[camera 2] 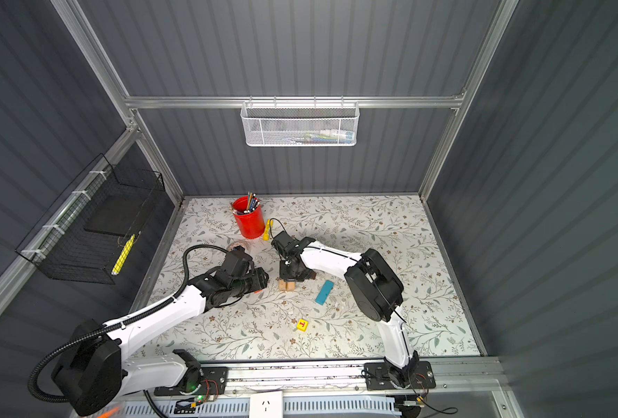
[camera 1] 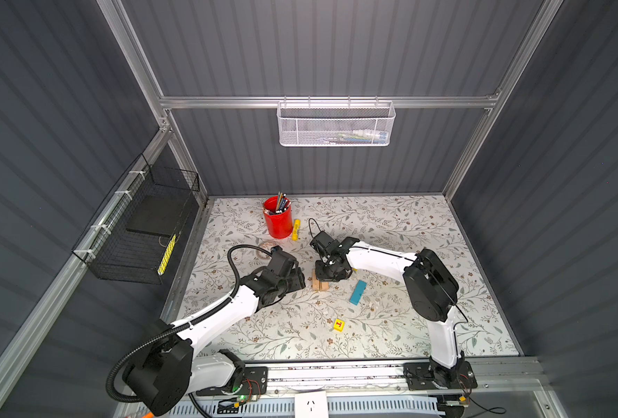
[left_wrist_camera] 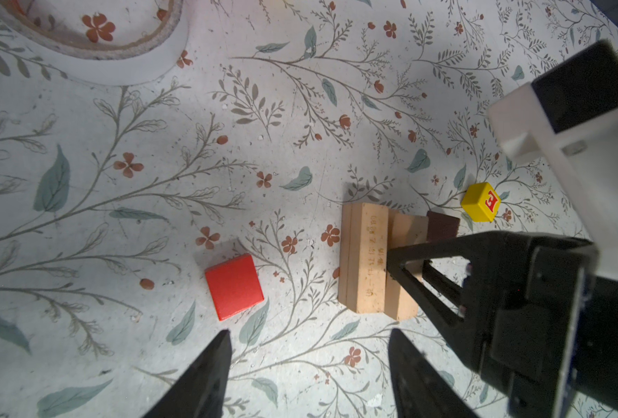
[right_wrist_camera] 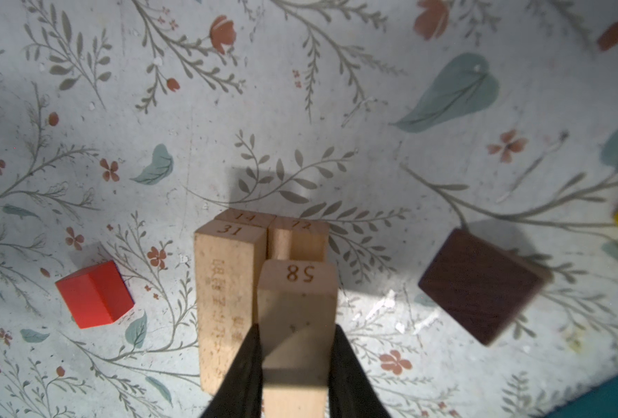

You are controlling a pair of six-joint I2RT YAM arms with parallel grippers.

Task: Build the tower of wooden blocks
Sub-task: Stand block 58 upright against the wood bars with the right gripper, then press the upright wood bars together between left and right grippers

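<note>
Tan oblong 58 (right_wrist_camera: 296, 307) is in the right gripper (right_wrist_camera: 296, 334), jaws clamped on its long sides. It's just beside oblong 31 (right_wrist_camera: 224, 289) and over oblong 72 (right_wrist_camera: 298, 235), mid-table (camera 1: 445, 224). Can't tell if it's seated.

My read: lower straight, keep it parallel and flush with 31, ends aligned, and release only once it bears fully. A side nudge shifts the ones below.

Left gripper (left_wrist_camera: 309, 336) is partly open and empty, near the red cube (left_wrist_camera: 234, 286). Brown roof piece (right_wrist_camera: 481, 289) lies close by.

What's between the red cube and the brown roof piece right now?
Tan oblongs, with the right gripper shut on the 58 oblong. The right wrist view shows them between red cube and brown roof piece.
</note>
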